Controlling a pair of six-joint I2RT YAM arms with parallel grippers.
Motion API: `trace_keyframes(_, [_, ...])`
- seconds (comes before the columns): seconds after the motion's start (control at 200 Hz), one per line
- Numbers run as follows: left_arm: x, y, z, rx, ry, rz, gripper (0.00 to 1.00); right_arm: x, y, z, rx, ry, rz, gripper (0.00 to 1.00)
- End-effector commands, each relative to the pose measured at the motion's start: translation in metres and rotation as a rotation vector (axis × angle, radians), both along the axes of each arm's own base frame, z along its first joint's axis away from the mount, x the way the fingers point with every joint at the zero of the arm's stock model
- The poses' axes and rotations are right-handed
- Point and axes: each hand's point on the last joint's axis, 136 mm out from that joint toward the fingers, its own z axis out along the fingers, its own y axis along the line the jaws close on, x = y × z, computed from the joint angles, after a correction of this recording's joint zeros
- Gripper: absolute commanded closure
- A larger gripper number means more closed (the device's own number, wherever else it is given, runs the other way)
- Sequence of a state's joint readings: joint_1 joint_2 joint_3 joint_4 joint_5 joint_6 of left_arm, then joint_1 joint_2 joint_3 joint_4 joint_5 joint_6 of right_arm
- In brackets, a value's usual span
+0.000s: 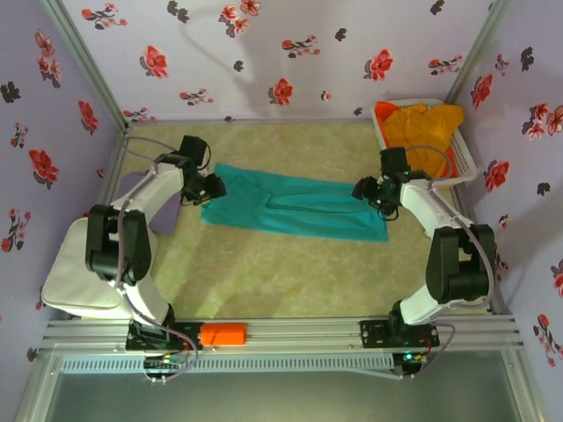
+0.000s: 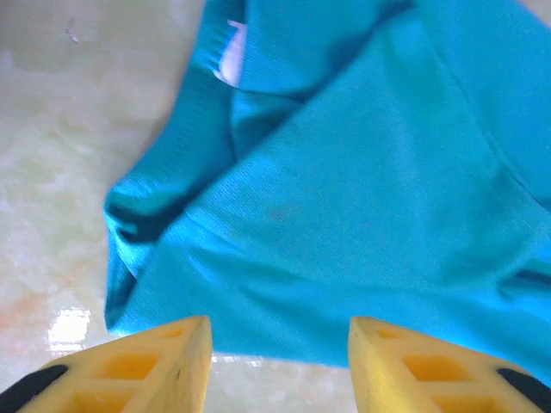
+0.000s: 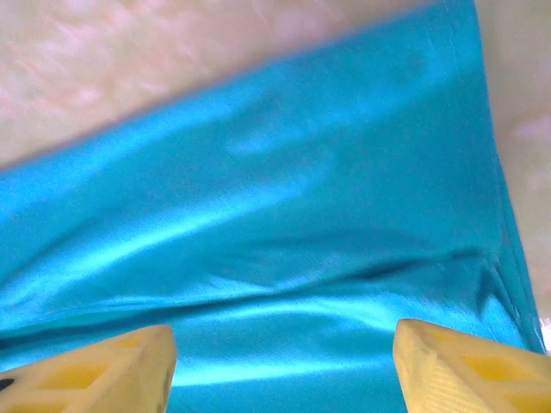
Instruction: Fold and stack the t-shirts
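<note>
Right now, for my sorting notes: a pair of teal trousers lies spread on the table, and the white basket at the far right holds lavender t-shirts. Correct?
Not quite. The top external view shows the white basket holding orange-yellow t-shirts, not lavender ones. The teal trousers do lie spread on the table.

Lavender floral walls (image 1: 290, 53), pale beige tabletop (image 1: 290, 281), aluminium front rail (image 1: 290, 330)

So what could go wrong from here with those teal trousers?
The teal trousers are bunched in layers near the left hand, so closing there might catch only the top layer and undo the fold. The right hand hangs open over smooth cloth; it could slip. The right arm also sits close to the basket and might nudge it.
</note>
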State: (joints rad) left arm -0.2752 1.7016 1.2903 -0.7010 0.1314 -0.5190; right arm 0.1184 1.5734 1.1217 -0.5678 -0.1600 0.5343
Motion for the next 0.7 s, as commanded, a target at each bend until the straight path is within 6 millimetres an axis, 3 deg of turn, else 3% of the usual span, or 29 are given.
trace_keyframes(0.0, [-0.032,-0.007,-0.008,-0.007,0.025,-0.012,0.52,0.017,0.010,-0.002,-0.034,-0.001,0.071,0.33])
trace_keyframes(0.195, [-0.074,-0.030,-0.028,-0.047,0.008,-0.040,0.48,0.051,0.022,-0.028,-0.048,0.038,0.103,0.35])
trace_keyframes(0.37, [-0.094,-0.043,-0.050,-0.105,-0.002,-0.011,0.43,0.061,0.022,-0.047,-0.073,0.067,0.093,0.37])
trace_keyframes(0.51, [-0.084,-0.048,-0.062,-0.111,0.008,0.005,0.44,0.054,0.021,-0.067,-0.075,0.115,0.080,0.39])
trace_keyframes(0.695, [-0.056,-0.053,-0.076,-0.076,0.047,0.019,0.47,0.026,0.021,-0.081,-0.098,0.187,0.083,0.41])
